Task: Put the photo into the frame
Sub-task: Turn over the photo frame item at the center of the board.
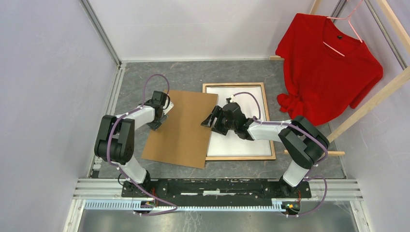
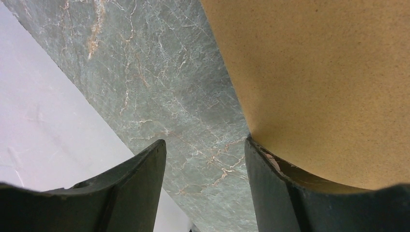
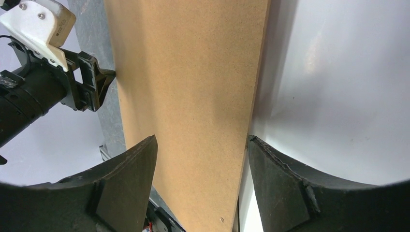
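Top external view shows the grey marble desk (image 1: 193, 72) carrying a brown backing board (image 1: 181, 128), which lies flat and skewed, left of centre, with its right edge overlapping the left rail of the frame (image 1: 241, 158). The frame lies right of centre with its light wood back upward. A white sheet (image 1: 251, 99) fills its opening. This may be the photo lying face down, but no view shows a printed side, so it cannot be confirmed. The left pincer (image 1: 161, 121) sits at the board's left edge and the right pincer (image 1: 209, 119) at the board's right edge, over the frame. Both stand wide and hold nothing. Handling, as a judgement: the photo is probably light, limp and easily creased, so take it at a border edge with light pressure. The frame is likely stiff but thin-railed, so grip it mid-rail. The left wrist view alone shows bare desk between that pincer's fingers, with the board just beside the right finger. The right wrist view alone shows the board between its fingers, with the seam between board and white sheet at the right finger. Only the top view gives the whole layout.
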Available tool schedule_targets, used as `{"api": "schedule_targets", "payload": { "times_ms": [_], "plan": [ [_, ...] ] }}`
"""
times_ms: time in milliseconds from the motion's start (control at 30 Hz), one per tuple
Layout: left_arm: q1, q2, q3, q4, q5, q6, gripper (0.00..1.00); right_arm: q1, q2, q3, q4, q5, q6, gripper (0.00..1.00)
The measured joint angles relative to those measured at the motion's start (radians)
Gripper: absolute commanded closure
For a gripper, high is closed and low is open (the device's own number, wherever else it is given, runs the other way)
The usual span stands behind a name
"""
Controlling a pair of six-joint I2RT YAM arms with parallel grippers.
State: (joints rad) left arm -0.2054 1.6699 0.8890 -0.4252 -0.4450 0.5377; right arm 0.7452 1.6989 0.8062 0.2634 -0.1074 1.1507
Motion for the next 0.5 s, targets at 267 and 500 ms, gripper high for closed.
{"api": "schedule_targets", "payload": {
  "times_ms": [267, 500],
  "plan": [
    [-0.001, 0.000, 0.000, -0.001, 0.000, -0.001, 0.31, 0.001, 0.000, -0.001, -0.021, 0.011, -0.023, 0.27],
    [-0.005, 0.001, 0.001, -0.005, 0.000, -0.002, 0.31, 0.001, 0.000, -0.002, -0.022, 0.011, -0.026, 0.28]
  ]
}}
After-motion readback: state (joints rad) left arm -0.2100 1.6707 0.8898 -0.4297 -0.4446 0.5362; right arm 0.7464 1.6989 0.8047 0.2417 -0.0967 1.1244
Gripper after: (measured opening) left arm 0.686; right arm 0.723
